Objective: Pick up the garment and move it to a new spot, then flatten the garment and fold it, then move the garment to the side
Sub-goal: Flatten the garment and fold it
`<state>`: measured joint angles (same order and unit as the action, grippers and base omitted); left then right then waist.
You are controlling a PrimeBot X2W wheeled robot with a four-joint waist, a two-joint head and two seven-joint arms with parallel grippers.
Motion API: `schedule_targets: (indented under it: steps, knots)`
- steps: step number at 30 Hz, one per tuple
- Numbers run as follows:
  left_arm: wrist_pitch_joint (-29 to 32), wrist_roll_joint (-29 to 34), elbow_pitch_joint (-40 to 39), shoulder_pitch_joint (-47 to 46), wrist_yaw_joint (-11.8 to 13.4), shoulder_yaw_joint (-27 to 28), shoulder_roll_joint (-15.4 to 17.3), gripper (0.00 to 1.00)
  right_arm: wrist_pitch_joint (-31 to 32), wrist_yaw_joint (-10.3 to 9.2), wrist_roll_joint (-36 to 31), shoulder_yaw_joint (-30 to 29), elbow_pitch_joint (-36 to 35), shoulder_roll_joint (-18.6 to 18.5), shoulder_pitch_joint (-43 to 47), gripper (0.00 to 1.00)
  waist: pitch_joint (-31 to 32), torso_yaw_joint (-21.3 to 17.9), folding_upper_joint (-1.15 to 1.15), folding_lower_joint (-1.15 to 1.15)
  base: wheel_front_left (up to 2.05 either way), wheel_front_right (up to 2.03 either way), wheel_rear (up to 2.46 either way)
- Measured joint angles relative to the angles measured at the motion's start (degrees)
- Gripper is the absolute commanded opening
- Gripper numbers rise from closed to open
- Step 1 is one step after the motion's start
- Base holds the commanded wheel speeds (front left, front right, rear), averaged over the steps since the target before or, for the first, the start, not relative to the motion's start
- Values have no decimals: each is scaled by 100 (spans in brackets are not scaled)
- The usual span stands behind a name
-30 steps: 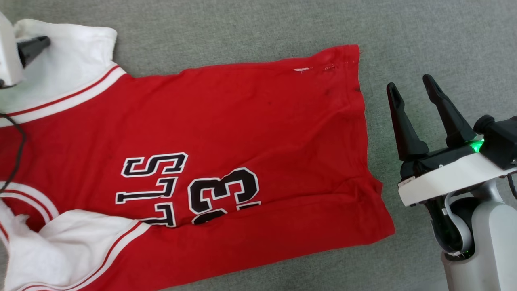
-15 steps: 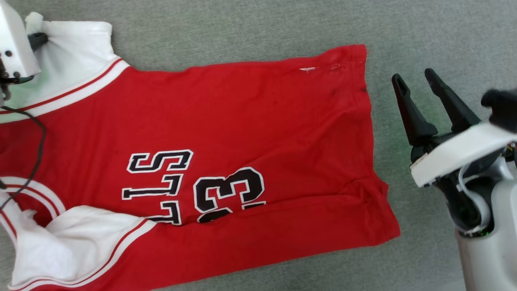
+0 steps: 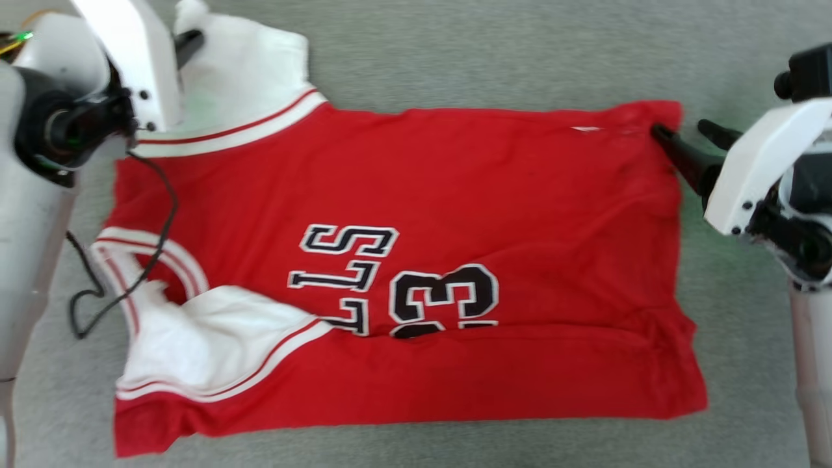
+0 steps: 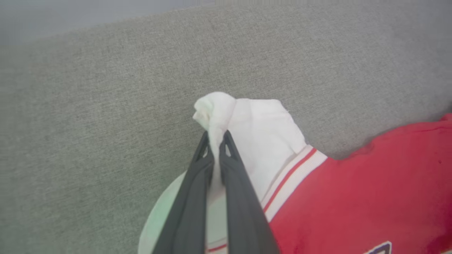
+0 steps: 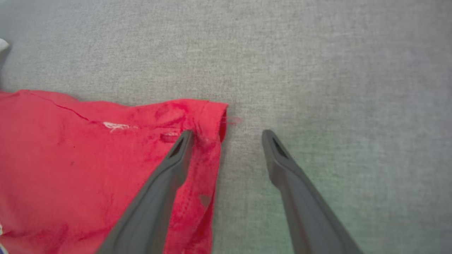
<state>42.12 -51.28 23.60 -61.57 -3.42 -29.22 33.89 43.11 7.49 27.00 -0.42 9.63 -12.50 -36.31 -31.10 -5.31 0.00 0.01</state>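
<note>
One red fabric T-shirt (image 3: 455, 188), lettering (image 3: 348, 279) partly fold-hidden: left gripper (image 4: 213, 135) pinches one white sleeve (image 4: 261, 141), right gripper (image 5: 227, 132) gapes astride the hem corner (image 5: 208, 113).

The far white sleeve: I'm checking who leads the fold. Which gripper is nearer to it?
Left. The left gripper is shut on the tip of the sleeve; the right gripper stands open at the hem corner at the opposite end of the shirt.

L fingers (image 4: 190, 197) together, R fingers (image 5: 166, 183) apart
</note>
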Motion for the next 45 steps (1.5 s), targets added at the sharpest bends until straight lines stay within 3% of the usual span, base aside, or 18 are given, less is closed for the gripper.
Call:
schedule_targets:
  steps: [5, 6, 7, 8, 9, 14, 25, 33, 44, 45]
  knots:
    - [-191, 73, -174, -14, -85, -78, -62, 0, 580, 1, -136, -91, 537, -27, -376, 100, 19, 299, 0, 0, 0, 0, 0]
    - [-208, 94, -192, -15, -97, -100, -56, 0, 697, 1, -151, -110, 601, -20, -434, 80, 14, 338, 0, 0, 0, 0, 0]
    - [-244, 112, -214, -14, -98, -109, -59, 0, 810, 1, -189, -157, 675, -7, -484, 39, 8, 370, 0, 0, 0, 0, 0]
    - [-271, 111, -240, -14, -112, -110, -63, 0, 918, 2, -242, -174, 723, -14, -520, 10, 5, 396, 0, 0, 0, 0, 0]
    - [-293, 112, -266, -13, -112, -119, -66, 0, 990, 1, -275, -186, 745, -14, -558, 0, 4, 420, 0, 0, 0, 0, 0]
    - [-426, 66, -300, 39, -114, -67, -60, 0, 1092, 0, -287, -263, 784, 43, -603, 0, 57, 492, 0, 0, 0, 0, 0]
    - [-1038, -344, -488, 896, -86, 361, 101, 0, 299, 1, -253, -399, 141, -10, -274, 0, 620, 551, 0, -1, 0, 0, 0]
    - [-1653, -701, -1033, 2473, 219, 720, 293, 0, -101, 1, -125, -441, -357, 13, 907, 0, 1217, 602, 0, -1, 0, 0, 0]
    - [-2215, -1304, -1483, 4816, 643, 928, 90, 0, -686, 1, 18, -452, -397, 379, 2619, 0, 1695, 599, 0, -2, 0, 0, 0]
    - [-2216, -1311, -1474, 4920, 669, 905, 53, 24, -697, 1, 19, -448, -321, 420, 2719, 8, 1708, 591, 0, -2, 0, 0, 0]
